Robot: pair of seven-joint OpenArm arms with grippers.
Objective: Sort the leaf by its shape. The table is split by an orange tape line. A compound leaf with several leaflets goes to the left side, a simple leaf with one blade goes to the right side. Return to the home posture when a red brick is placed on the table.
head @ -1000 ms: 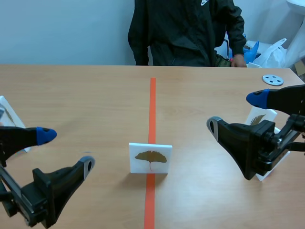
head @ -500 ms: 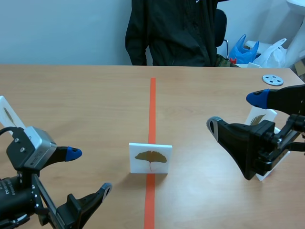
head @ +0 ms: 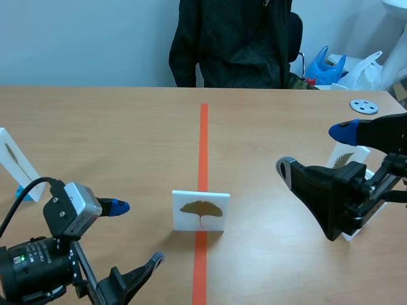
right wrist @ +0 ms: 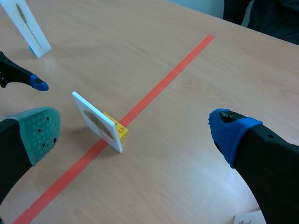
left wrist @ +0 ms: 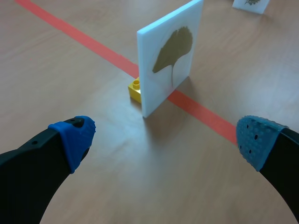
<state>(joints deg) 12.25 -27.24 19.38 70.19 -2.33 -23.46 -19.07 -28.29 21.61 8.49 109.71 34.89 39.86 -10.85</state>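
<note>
Left claw [head: 136, 233]: fingers spread wide, nothing between them, low over the counter's [head: 114, 127] left side, card ahead of it.
Ginkgo leaf card [head: 200, 211]: upright on a yellow brick [left wrist: 135, 89], standing on the orange tape line [head: 203, 140], mid-counter.
Right claw [head: 313, 149]: fingers apart, empty, over the right side.

Matt wooden table [head: 127, 127], seemingly plastic card [left wrist: 169, 56]

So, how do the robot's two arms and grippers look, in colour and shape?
Both arms are black. The left gripper has thick black fingers with blue dotted pads; a silver-grey block and a black cable sit at its wrist. The right gripper has one blue pad, one grey-green pad.
</note>
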